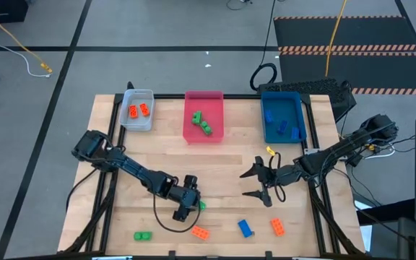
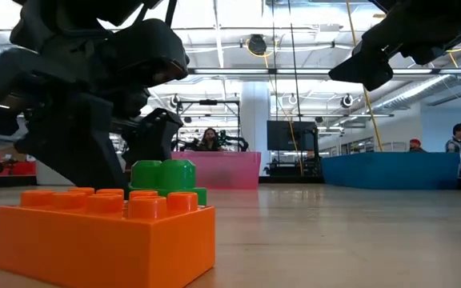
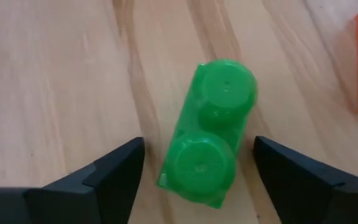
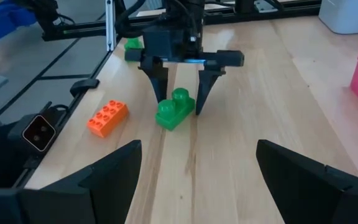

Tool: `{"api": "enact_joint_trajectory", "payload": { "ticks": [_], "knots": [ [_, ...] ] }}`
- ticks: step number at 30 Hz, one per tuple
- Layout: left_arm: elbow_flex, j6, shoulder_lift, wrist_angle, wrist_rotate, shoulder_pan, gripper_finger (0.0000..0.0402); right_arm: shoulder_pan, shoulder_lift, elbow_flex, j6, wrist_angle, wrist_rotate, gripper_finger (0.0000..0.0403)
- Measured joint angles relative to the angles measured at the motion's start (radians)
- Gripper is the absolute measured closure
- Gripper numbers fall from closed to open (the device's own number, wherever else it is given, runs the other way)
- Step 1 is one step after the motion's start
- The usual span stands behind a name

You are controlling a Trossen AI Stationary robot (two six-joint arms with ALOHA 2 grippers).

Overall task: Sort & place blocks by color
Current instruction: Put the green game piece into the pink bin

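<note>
Left hand gapes around green block, bare wood either side; right hand wide, empty.

the high view looks straight down on the whole table from well above; the low view sits at tabletop level, close behind an orange brick, facing the room; the left wrist view looks down, very near, on a green two-stud brick; the right wrist view faces across the table and shares that brick and the orange one
</note>
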Motion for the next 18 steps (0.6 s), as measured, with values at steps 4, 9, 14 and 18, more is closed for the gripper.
{"api": "enact_joint_trajectory", "payload": {
  "ticks": [4,9,14,18],
  "knots": [
    [0.0,0.002,0.0,-0.001,0.024,0.003,0.016,0.0,0.0,0.0,0.0,-0.001,0.0,0.009],
    [0.0,-0.006,0.0,0.008,0.029,0.007,0.0258,0.0,0.0,0.0,-0.01,-0.002,0.0,0.009],
    [0.0,-0.023,0.0,0.011,0.03,0.023,0.0269,0.0,0.0,0.0,-0.018,-0.002,0.001,0.009],
    [0.0,-0.076,-0.019,0.02,-0.036,0.072,0.0269,0.0,0.0,0.0,-0.024,-0.007,0.001,0.009]
  ]
}}
